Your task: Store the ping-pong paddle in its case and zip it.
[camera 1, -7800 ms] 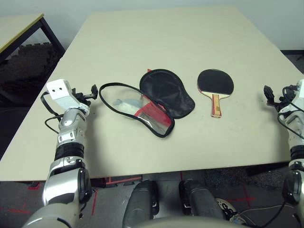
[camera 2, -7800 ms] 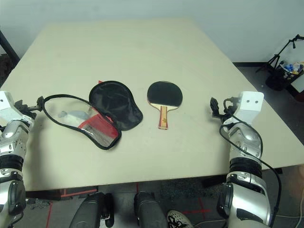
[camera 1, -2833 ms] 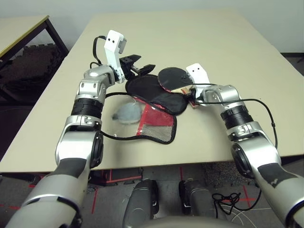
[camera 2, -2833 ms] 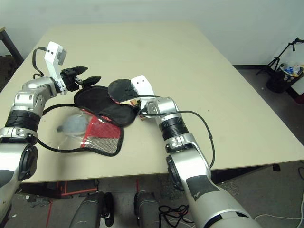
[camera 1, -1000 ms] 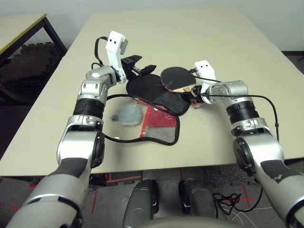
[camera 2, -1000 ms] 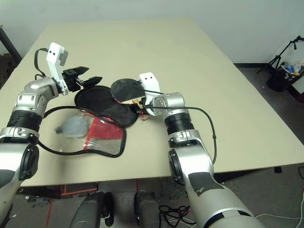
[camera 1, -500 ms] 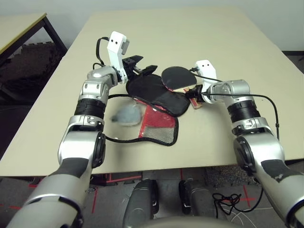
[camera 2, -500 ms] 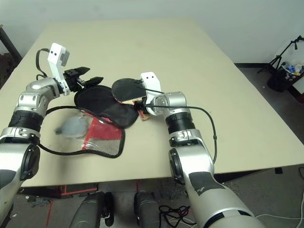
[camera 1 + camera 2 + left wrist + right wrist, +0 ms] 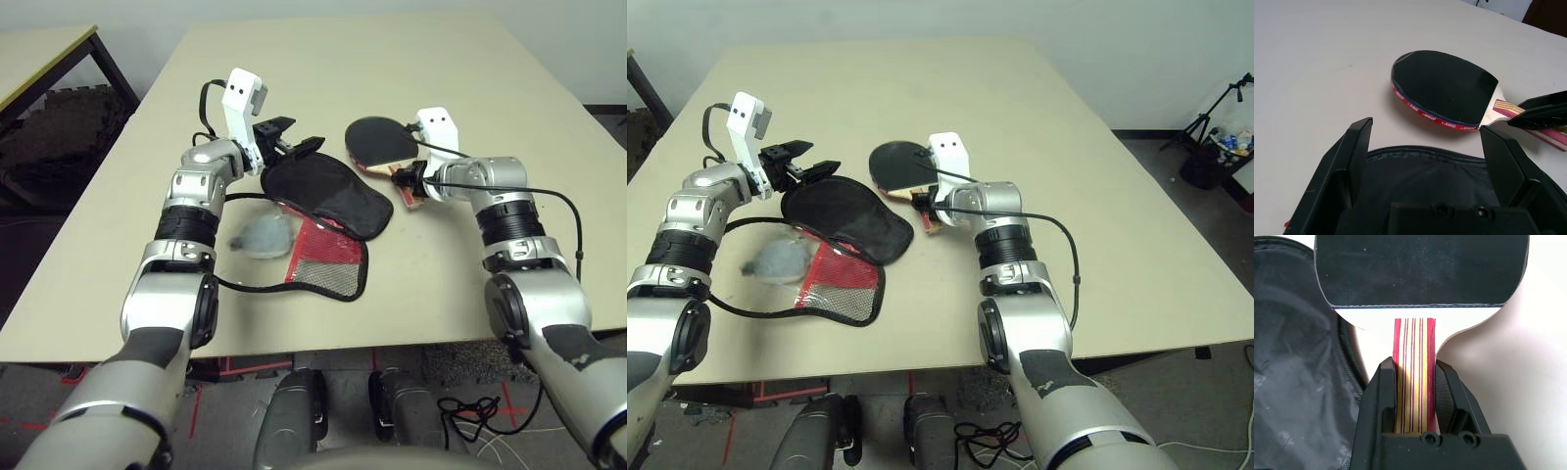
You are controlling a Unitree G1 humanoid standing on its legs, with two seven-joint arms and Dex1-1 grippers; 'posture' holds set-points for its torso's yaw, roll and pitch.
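One beige table [image 9: 470,294]; dark floor mats [image 9: 49,137] at nine o'clock. Right gripper [image 9: 1413,377] pinches the ping-pong paddle [image 9: 380,140]; left gripper [image 9: 1425,147] spread.

The far half of the table [image 9: 411,59] lies bare, open to any reach. Nearer, the case [image 9: 328,196] sprawls between both arms, a grey lump [image 9: 260,237] on its clear flap. The paddle [image 9: 382,142] hangs just beside the case's black flap.

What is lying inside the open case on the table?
Inside the open case lies a small grey soft lump, on the clear panel beside the red part. The black flap lies opened out flat on the far side, so anything beneath it cannot be seen.
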